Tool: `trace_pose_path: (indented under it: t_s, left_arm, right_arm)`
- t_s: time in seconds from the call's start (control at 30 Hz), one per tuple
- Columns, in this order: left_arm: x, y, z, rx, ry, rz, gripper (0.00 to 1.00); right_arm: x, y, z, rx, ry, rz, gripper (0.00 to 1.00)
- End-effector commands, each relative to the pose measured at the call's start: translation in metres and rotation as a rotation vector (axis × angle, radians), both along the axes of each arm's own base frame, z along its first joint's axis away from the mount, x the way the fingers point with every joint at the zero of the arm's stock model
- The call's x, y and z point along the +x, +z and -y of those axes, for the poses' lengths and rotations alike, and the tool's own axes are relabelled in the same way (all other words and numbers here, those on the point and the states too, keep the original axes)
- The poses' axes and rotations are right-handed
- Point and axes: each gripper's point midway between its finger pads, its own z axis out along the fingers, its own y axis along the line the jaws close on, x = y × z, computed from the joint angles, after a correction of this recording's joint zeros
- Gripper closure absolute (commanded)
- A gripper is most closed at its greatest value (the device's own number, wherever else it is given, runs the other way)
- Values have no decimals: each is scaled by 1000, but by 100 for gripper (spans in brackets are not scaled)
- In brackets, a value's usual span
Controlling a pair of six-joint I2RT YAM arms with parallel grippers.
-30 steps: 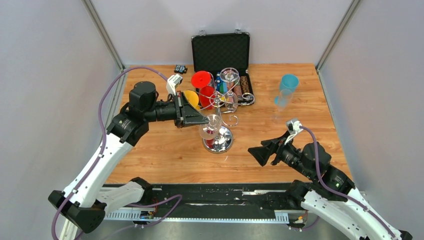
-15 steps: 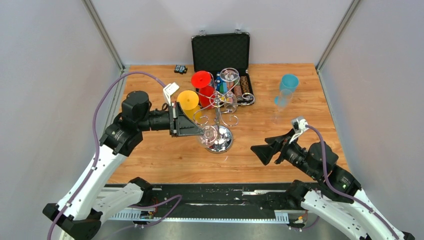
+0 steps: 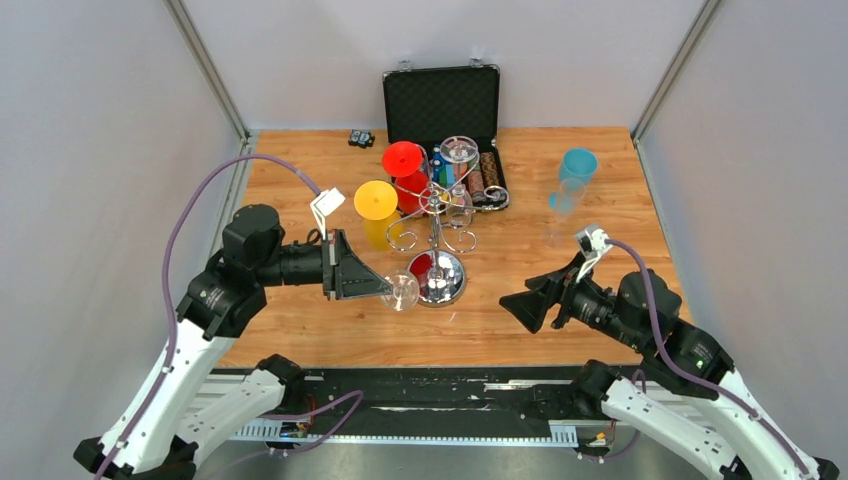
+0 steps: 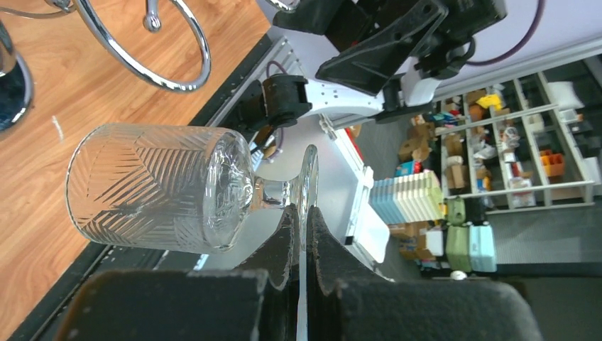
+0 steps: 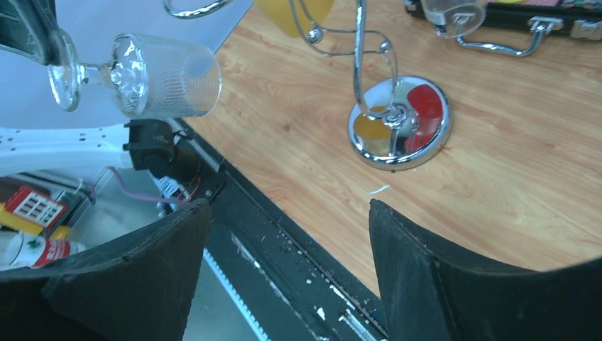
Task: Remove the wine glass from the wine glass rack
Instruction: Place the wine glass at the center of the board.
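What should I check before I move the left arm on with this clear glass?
1. Grip: left gripper shut on the foot of the wine glass: ok.
2. Release: glass free of the wine glass rack, apart from its wire arms: ok.
3. Attitude: glass upright for setting down: not ok, it hangs upside down.
4. Other arm: right gripper open, apart from the glass: ok.
5. Neighbours: yellow glass and red glass hang on the rack: ok.
6. Clearance: gap between glass and table: ok.
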Motion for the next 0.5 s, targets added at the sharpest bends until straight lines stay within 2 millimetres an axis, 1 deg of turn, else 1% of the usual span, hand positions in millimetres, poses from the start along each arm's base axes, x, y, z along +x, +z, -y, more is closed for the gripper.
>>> trace_pose_path:
  t_s: [0.0,0.1,0.17,0.3,0.4,0.43,0.47]
  left_arm:
    - [-9,11,-10,-7,-5,194,100]
    - [-9,13,-15,-8,20,273,100]
    - [-9,16,-17,-9,29,323,100]
    - [-13,26,-21,-19,20,413,100]
    - [-18,33,-25,-22,11,493,100]
    - [-20,39,-27,-28,16,520,100]
    - [-21,40,-29,-19,14,545,100]
  right_arm:
    - [-19,25,-13,3,130,-27,19]
    - [-25,32,-24,-14,194,-97,20]
    - [-25,38,-30,-6,208,-122,21]
    - [-27,55,-36,36,219,-156,23]
    - [-30,68,-46,68,257,-193,24]
    - [-32,73,-49,80,276,-205,24]
    - [-34,78,-53,95,295,-211,24]
